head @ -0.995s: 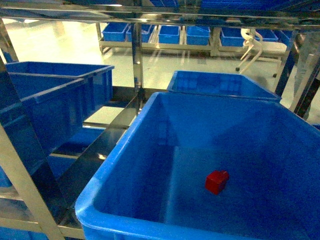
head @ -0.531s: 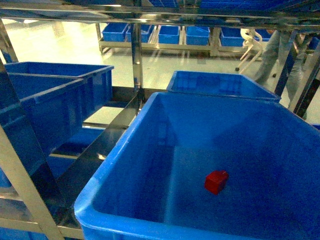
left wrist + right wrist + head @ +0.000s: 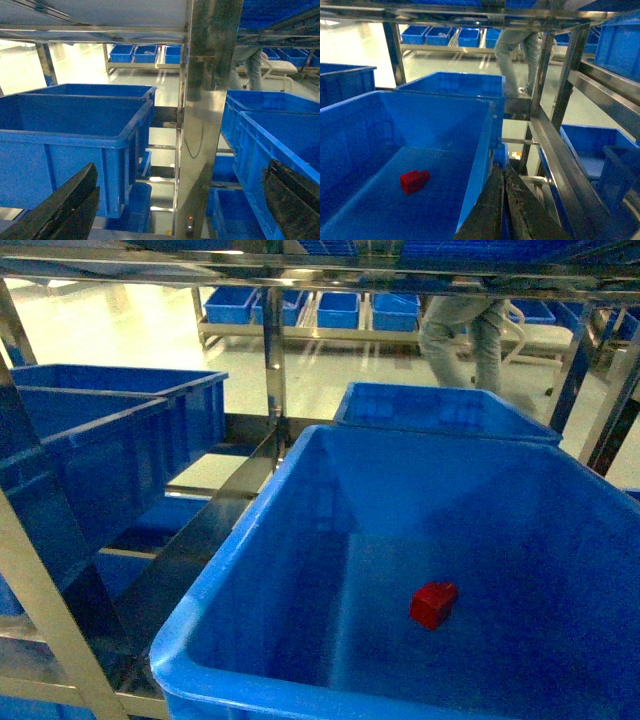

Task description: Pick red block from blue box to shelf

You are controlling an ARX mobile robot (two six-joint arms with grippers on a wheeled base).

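In the head view the red block point(image 3: 433, 603) lies on the floor of the blue box point(image 3: 290, 490), lower right of centre. A steel shelf point(image 3: 273, 350) upright and more blue crates point(image 3: 120, 430) surround it — a person point(image 3: 462, 335) walks behind, upper right. My left tool point(image 3: 175, 200) gapes wide; my right tool point(image 3: 504, 210) is pressed together, empty.

**Surroundings: crates, floor and passer-by**

Far centre: second blue crate point(image 3: 445, 408), just behind the near one. Left: two large blue crates point(image 3: 110, 430), one behind the other. Far background: row of small blue bins point(image 3: 338, 308) on a low rack, across a pale glossy floor point(image 3: 120, 325). Far right: legs of a person point(image 3: 460, 335) in light trousers, partly hidden.
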